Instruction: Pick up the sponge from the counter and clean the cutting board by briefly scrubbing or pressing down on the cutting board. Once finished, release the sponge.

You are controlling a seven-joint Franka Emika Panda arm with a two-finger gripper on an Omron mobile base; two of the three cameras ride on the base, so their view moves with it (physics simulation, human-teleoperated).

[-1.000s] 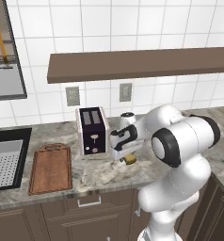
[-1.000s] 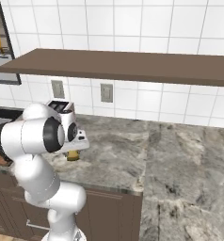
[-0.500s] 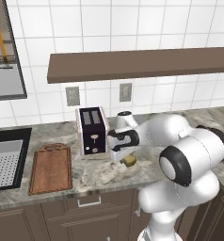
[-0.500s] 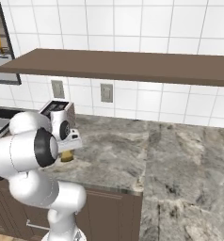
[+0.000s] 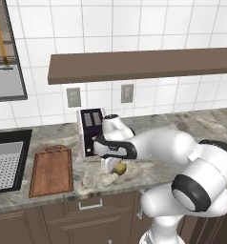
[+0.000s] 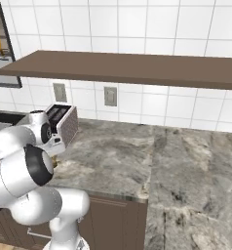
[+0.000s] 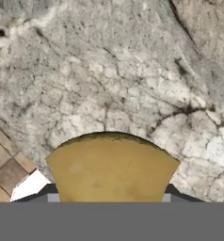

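The mustard-yellow sponge (image 5: 119, 167) sits between the fingers of my gripper (image 5: 115, 169), which points down over the counter (image 5: 182, 131) just in front of the toaster. In the hand view the sponge (image 7: 111, 167) fills the lower middle, with the gripper (image 7: 110, 192) shut on it and only slivers of the dark fingertips (image 7: 47, 190) showing at its sides. Whether the sponge touches the stone I cannot tell. The reddish-brown cutting board (image 5: 51, 170) lies flat on the counter to the left of the gripper, bare, with its handle slot at the far end.
A dark toaster (image 5: 89, 131) stands right behind the hand, also in the right base view (image 6: 63, 124). A black sink basin (image 5: 5, 164) lies left of the board. A brown wall shelf (image 5: 144, 64) hangs overhead. The counter's front edge is close under the gripper.
The jaws have closed on the sponge. The hand has shifted slightly left toward the toaster, and the arm's elbow has swung lower and to the right.
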